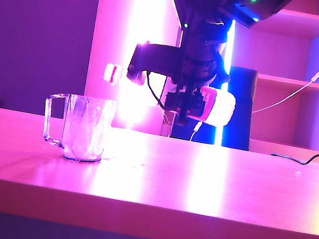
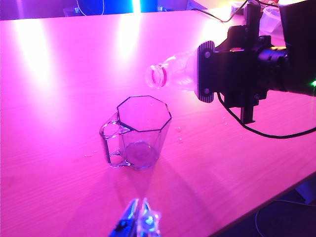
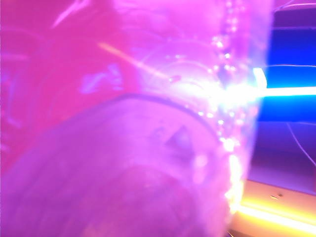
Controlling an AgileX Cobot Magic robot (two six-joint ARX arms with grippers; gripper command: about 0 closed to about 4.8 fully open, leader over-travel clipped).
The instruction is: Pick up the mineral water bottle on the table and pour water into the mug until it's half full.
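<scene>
The clear faceted mug [image 1: 87, 128] stands on the table at the left, handle pointing left; it is also in the left wrist view [image 2: 140, 133]. My right gripper [image 1: 179, 95] [image 2: 205, 69] is shut on the mineral water bottle [image 1: 217, 107] [image 2: 175, 73] and holds it almost level in the air. The bottle's uncapped mouth [image 2: 158, 76] hangs above the mug's rim. No stream of water shows. The right wrist view is filled by the blurred bottle [image 3: 148, 123]. My left gripper [image 2: 138, 217] hovers shut and empty, nearer the table edge than the mug.
A few droplets [image 2: 178, 139] lie on the table beside the mug. A black cable [image 1: 301, 158] runs over the far right of the table. A dark chair [image 1: 238, 109] and shelves [image 1: 296, 82] stand behind. The table's front edge is close to the left gripper.
</scene>
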